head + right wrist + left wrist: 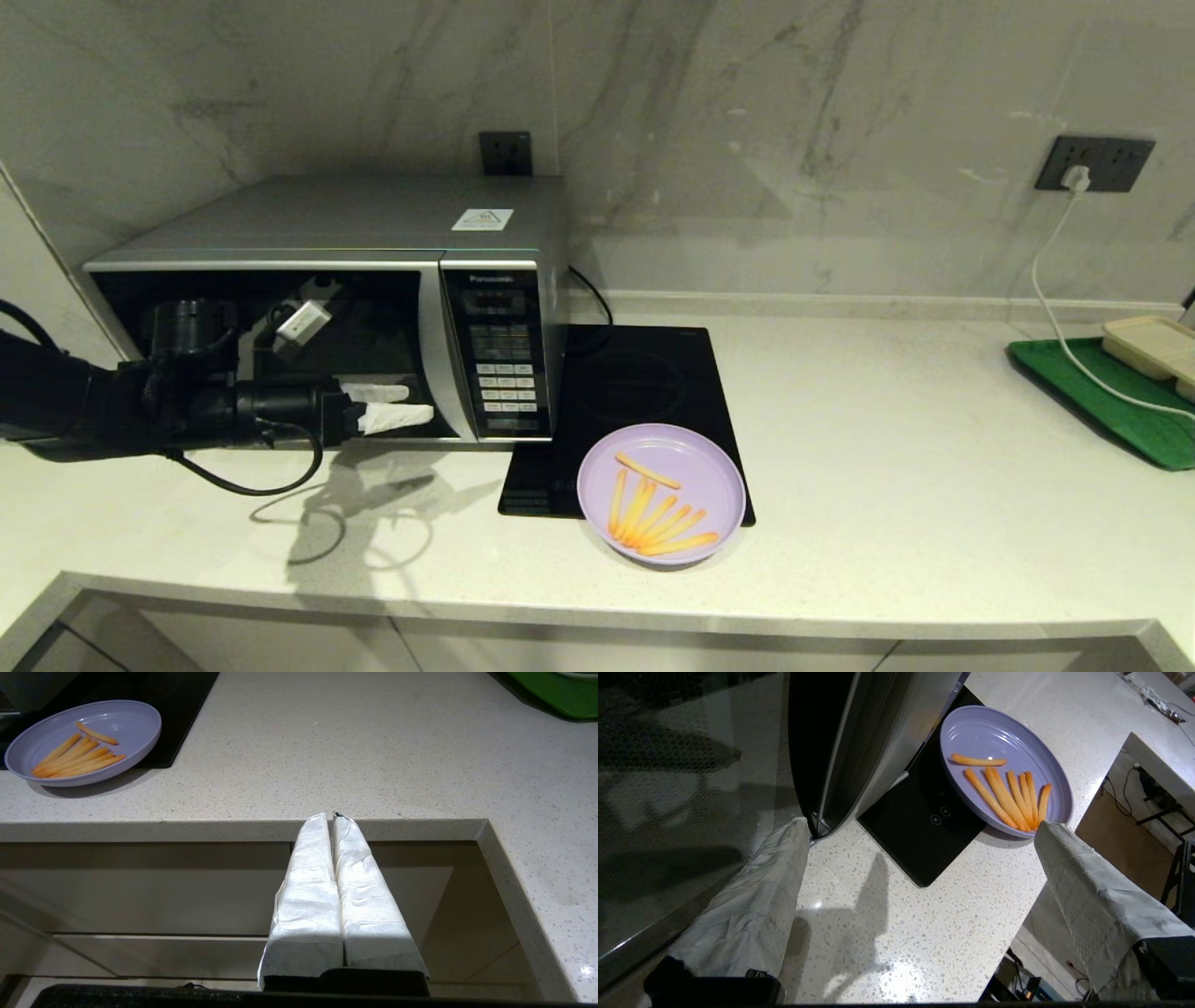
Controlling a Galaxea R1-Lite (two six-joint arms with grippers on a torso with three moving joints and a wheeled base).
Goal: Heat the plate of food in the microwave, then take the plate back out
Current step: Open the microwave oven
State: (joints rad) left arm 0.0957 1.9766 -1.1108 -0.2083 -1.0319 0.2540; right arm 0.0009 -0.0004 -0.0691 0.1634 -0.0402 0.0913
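Observation:
The silver microwave [327,219] stands at the counter's left with its dark glass door [691,788] shut. My left gripper [420,403] hovers low in front of the door, open, with one fingertip [798,828] right beside the lower end of the curved silver handle [431,355]; nothing is gripped. The lilac plate [695,462] of fries [653,513] rests on the front right corner of the black induction hob [635,383], apart from both grippers. My right gripper [328,816] is shut and empty below the counter's front edge, out of the head view.
A green tray [1111,401] carrying a beige rectangular tray [1153,345] sits at the far right, with a white cable [1050,280] running to it from a wall socket. The hob lies directly right of the microwave's keypad panel [499,359].

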